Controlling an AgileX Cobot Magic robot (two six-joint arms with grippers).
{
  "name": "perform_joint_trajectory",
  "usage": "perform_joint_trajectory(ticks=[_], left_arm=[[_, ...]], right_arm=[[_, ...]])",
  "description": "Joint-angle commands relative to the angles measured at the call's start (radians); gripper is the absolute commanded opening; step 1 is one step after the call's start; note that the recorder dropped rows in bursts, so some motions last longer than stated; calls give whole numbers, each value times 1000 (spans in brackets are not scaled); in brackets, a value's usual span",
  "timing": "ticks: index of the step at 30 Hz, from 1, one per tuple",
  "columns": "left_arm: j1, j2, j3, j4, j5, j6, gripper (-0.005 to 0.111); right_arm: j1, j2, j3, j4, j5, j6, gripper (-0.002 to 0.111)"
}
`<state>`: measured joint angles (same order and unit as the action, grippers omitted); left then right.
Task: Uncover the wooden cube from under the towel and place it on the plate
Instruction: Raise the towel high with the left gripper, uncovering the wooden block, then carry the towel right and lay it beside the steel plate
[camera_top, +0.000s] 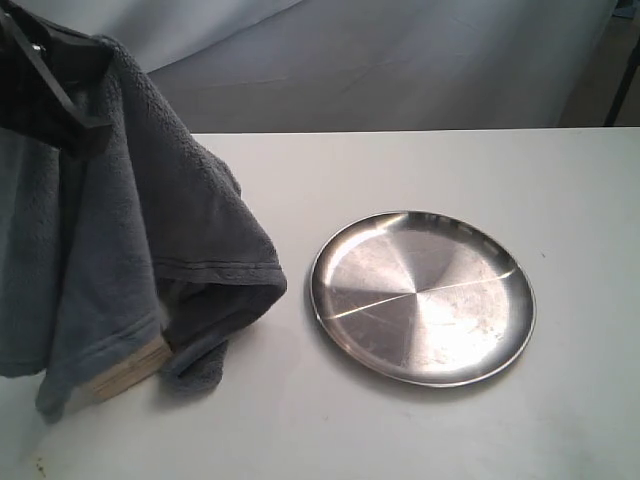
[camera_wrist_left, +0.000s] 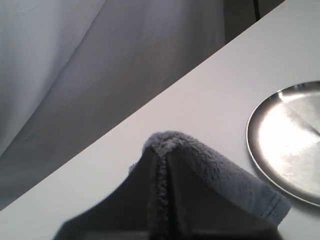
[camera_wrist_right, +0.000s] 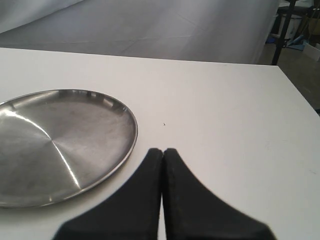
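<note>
Cube (camera_top: 128, 372) sits left of the plate (camera_top: 423, 297), its edge showing under the towel (camera_top: 130, 220) that my left tool (camera_top: 80, 125) clamps aloft. Right tool (camera_wrist_right: 163, 160), pinched together and empty, hovers beside the plate. I judge the cube light and rigid: grip opposite flat faces.

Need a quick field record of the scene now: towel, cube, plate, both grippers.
towel: held up by one end, lower part draped over cube
cube: on table, partly showing under towel
plate: empty, right of towel, apart from it
left gripper: jaws shut on towel
right gripper: jaws shut, empty, near plate rim
task state: cube not yet on plate
</note>
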<state>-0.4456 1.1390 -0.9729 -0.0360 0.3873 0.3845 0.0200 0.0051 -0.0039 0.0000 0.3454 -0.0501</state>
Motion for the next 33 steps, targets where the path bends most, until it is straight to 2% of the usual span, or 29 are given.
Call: perform_joint_trajectory(ticks=[1,6,10,24,30,33], left_arm=[[0,15,16,2,-41,-17,0],[0,15,18,2,-54,-17,0],[0,15,18,-9,-118,-17,0],[0,31,16,-12,-589,-17,0],[0,126,-16,-12,-666,-17,0],[0,184,-23,-12,-787,-17,0]], right_arm=[[2,-5,4,0,-2,2,0],[2,-5,4,0,-2,2,0],[2,-5,4,0,-2,2,0],[2,-5,4,0,-2,2,0],[2,-5,4,0,-2,2,0],[2,-5,4,0,-2,2,0]])
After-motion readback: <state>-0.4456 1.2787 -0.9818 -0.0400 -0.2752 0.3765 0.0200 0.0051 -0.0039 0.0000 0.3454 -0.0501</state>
